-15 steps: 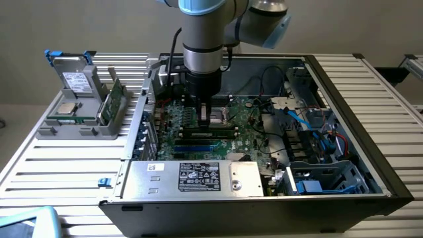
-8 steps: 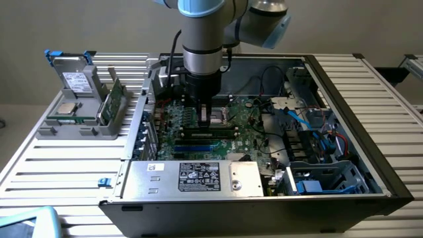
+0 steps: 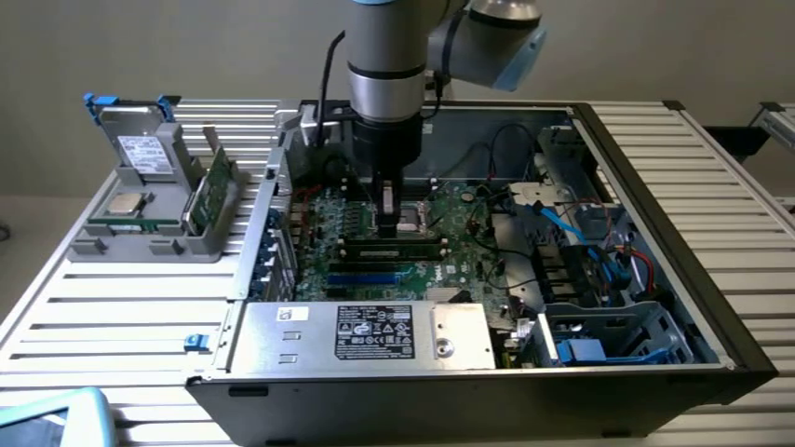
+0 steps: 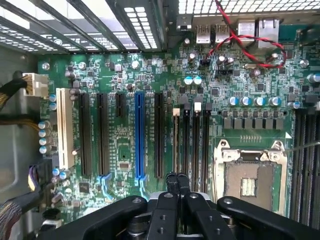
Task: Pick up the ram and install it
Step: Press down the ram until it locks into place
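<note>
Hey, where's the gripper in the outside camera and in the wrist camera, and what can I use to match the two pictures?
Exterior view: the gripper hangs inside the open computer case, low over the middle of the motherboard.
Wrist view: the gripper reaches over the board's black memory slots.
Shared landmark: the blue expansion slot, a few slots away from the gripper.
</note>
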### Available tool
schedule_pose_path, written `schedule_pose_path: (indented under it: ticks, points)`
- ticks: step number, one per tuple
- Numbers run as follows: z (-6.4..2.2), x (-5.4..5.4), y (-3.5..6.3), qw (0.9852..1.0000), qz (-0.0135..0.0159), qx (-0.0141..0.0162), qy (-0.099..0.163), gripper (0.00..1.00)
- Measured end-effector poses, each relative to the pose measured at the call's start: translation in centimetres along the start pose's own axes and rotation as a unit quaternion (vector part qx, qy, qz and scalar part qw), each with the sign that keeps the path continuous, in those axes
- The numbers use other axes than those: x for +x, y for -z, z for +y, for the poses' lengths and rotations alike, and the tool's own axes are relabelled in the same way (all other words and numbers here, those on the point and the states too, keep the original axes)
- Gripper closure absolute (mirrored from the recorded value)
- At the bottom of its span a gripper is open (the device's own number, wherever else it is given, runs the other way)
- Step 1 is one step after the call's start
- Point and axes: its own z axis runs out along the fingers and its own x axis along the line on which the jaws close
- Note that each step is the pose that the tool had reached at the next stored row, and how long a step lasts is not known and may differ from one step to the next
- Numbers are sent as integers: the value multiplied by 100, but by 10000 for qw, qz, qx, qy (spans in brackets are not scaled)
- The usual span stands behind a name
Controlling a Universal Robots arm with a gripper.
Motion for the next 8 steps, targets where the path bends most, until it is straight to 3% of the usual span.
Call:
schedule_pose_path:
  ticks: [5, 6, 7, 8]
  points:
    - [-131, 9, 140, 10000, 1, -54, 4, 89]
    - [-154, 8, 144, 10000, 0, -72, 5, 89]
    - [-162, 8, 144, 9999, 0, -119, 8, 89]
    - [-162, 9, 144, 9999, 1, -119, 8, 89]
